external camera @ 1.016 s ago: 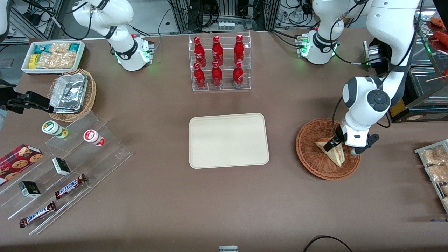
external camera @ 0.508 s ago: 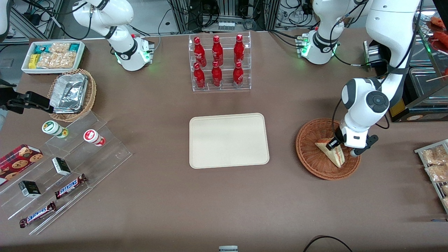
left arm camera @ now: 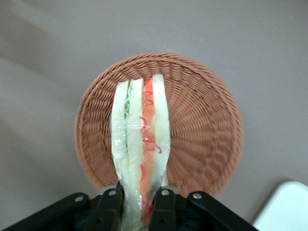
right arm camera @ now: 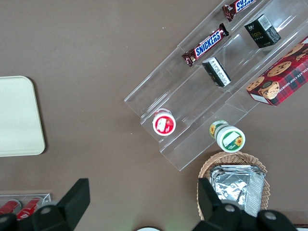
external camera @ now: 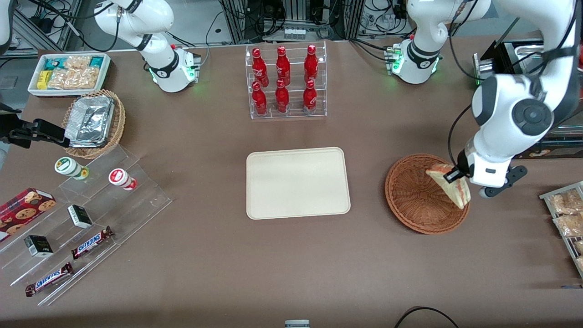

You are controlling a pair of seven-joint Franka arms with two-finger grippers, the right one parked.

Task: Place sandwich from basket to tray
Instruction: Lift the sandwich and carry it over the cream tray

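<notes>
The gripper (external camera: 455, 175) hung above the basket (external camera: 412, 202), over the part of its rim nearest the working arm's end of the worktop (external camera: 291, 264). Its fingers (left arm camera: 110, 207) pinched the sandwich (external camera: 451, 186) by one end, one finger against each outer slice of bread. In the left wrist view the sandwich (left arm camera: 141, 144) hung clear of the woven floor of the basket (left arm camera: 202, 120), its red and green filling edge facing the camera, and nothing else lay in the basket.

The tray (external camera: 298, 182) sat flat near the middle of the worktop, well apart from the basket toward the parked arm's end, with nothing on it.

Farther from the front camera than the tray, a clear rack (external camera: 288, 82) held six red bottles (external camera: 282, 66) in two rows of three.

Toward the parked arm's end, a white bin (external camera: 69, 73) was filled with snack packets, and just nearer the camera a tan wicker basket (external camera: 116, 125) held stacked foil containers (external camera: 90, 120). A stepped clear stand (external camera: 114, 200) carried two small round tubs, two dark boxes and two Snickers bars (external camera: 91, 241), with a cookie box (external camera: 25, 205) beside it.
</notes>
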